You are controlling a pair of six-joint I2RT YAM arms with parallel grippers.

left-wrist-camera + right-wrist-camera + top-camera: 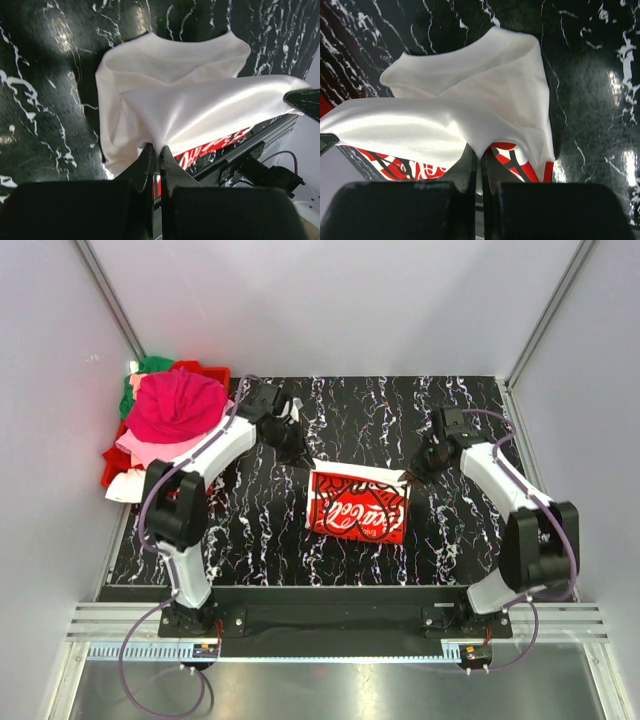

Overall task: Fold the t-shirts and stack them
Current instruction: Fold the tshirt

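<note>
1. Top camera. The left gripper (302,456) is closed on the far left corner of the white shirt (358,508). The right gripper (409,476) is closed on the far right corner. The cloth edge runs between the two.
2. The shirt lies mid-table (350,410), on the base side of both grippers. Its red-and-white print faces up, with a white band along the held edge.
3. Well out beyond the left gripper, on the table's left far corner, sits a pile: a magenta shirt (176,405) on top, a pink one (148,448) under it, green cloth (150,365) behind, and white cloth (124,486) at the near end. A red bin (212,370) shows at the pile's far side.
4. Left wrist camera. The fingers (146,157) are pressed together with only a thin slit between them, and a pinch of white cloth (190,105) is drawn up into the tips.
5. From the pinch, a smooth, taut fold stretches away to the right, raised off the table. A looser layer lies flat ahead of the fingers. The red print (215,148) shows just right of the tips, underneath the lifted fold.
6. The right gripper's dark tip meets the far end of that fold at the frame edge.
7. Right wrist camera. The fingers (469,160) are likewise closed, with white cloth (485,95) gathered at their tips.
8. The taut fold runs off to the left, and a slack corner lies ahead. The red print (517,165) sits directly below and to both sides of the tips.
</note>
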